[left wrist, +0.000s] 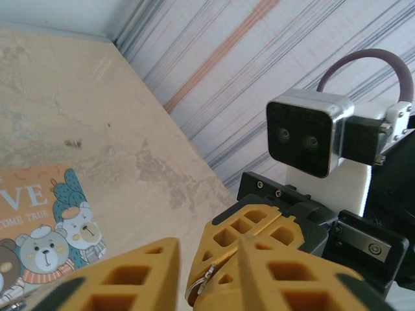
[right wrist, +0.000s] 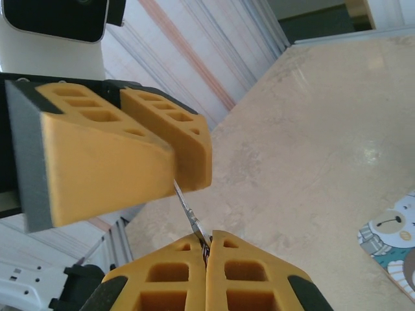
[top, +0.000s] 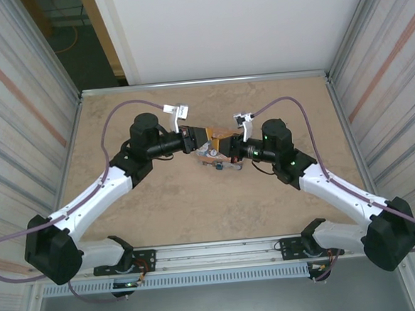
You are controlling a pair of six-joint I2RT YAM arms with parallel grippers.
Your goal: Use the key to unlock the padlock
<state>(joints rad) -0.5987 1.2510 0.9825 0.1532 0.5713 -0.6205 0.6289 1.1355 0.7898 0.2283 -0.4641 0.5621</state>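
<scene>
yellow-orange fingers of the right gripper (right wrist: 206, 241) were pressed flat together with no gap, pinching the lower end of a thin silvery key (right wrist: 190, 214). the key was tilted, and its upper end ran up to the fingertips of the left gripper (right wrist: 189, 170), which sat just above and left in the right wrist view. in the left wrist view the left jaws stood a little apart, with the right fingertips visible through the gap. couldn't tell whether they gripped the key's upper end or just sat around it.

both grippers met tip to tip over the middle of the tan table (top: 161, 208), raised off the surface. an orange tin box (left wrist: 45, 223) printed with cartoon animals and a cactus lay flat under them.

the padlock (top: 219, 166) showed as a small teal speck in the top view. it was at the near edge of the tin box, just below the two grippers and touching neither. it was too small to make out the shackle or whether it was locked.
</scene>
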